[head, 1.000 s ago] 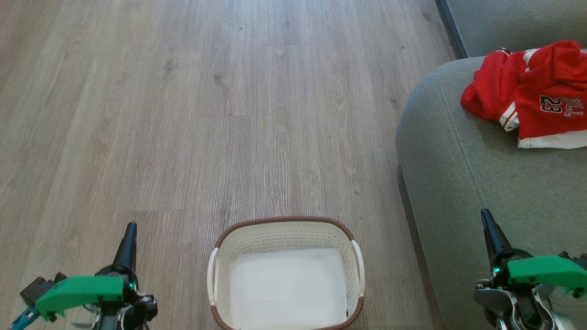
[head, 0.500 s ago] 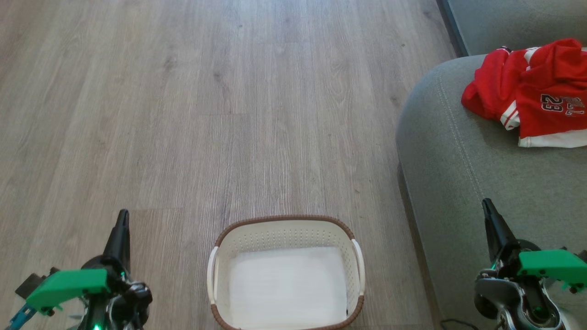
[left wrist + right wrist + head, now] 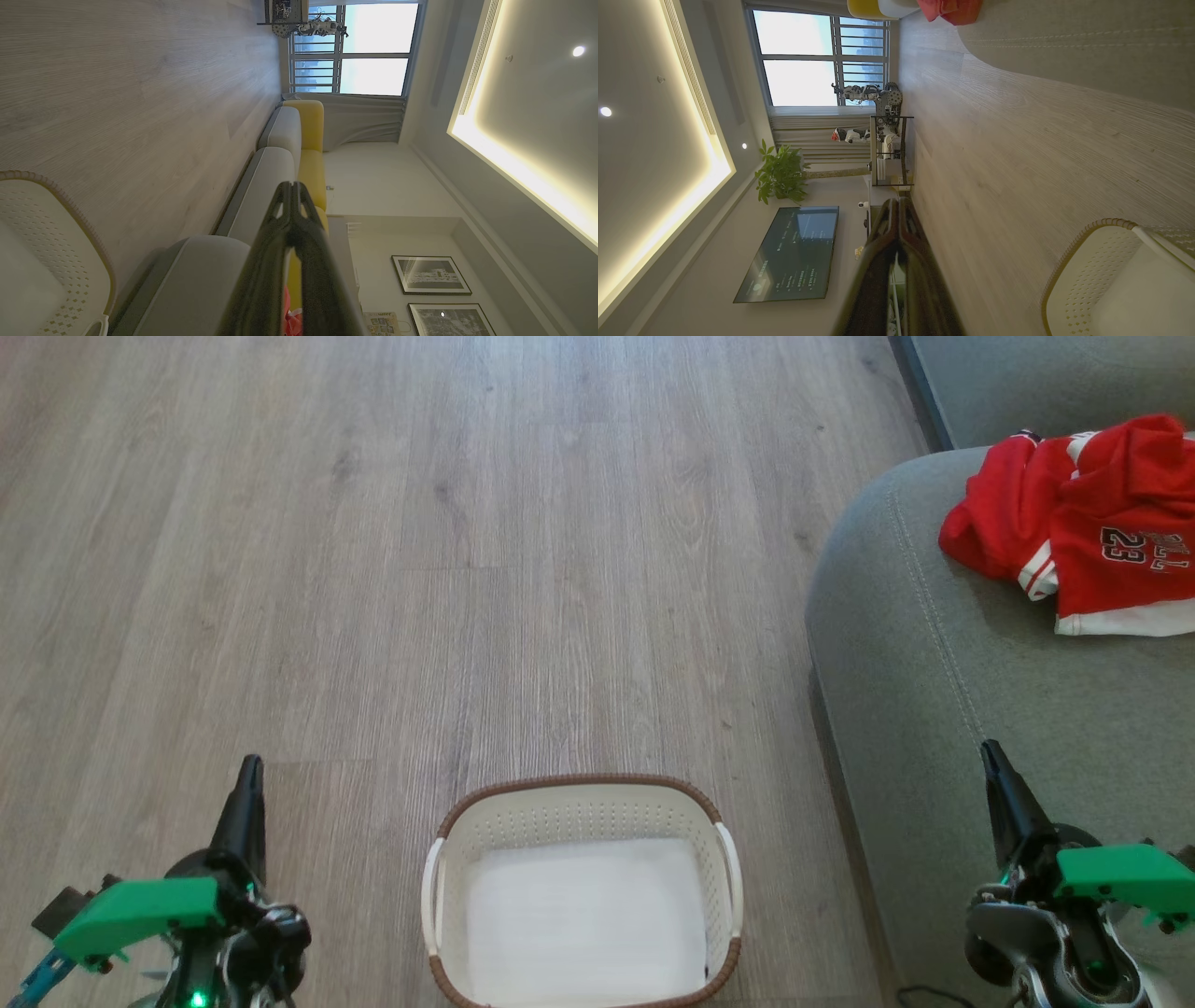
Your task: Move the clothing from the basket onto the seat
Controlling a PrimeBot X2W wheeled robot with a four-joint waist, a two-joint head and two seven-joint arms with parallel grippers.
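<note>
— Clothing [image 3: 1083,523], location?
— Red mesh with white trim, number 23 showing. Heaped on the seat [image 3: 934,663], toward its far side, well apart from the basket [image 3: 579,782].
— Basket?
— White, perforated, brown rim. Stands on the wooden floor [image 3: 467,569] just beside the seat's rounded edge, its white bottom bare.
— Left gripper [image 3: 249,775]?
— Lower left, over the floor beside the basket; jaws together, nothing between them.
— Right gripper [image 3: 990,756]?
— Lower right, over the near part of the seat; jaws together, holding nothing.
</note>
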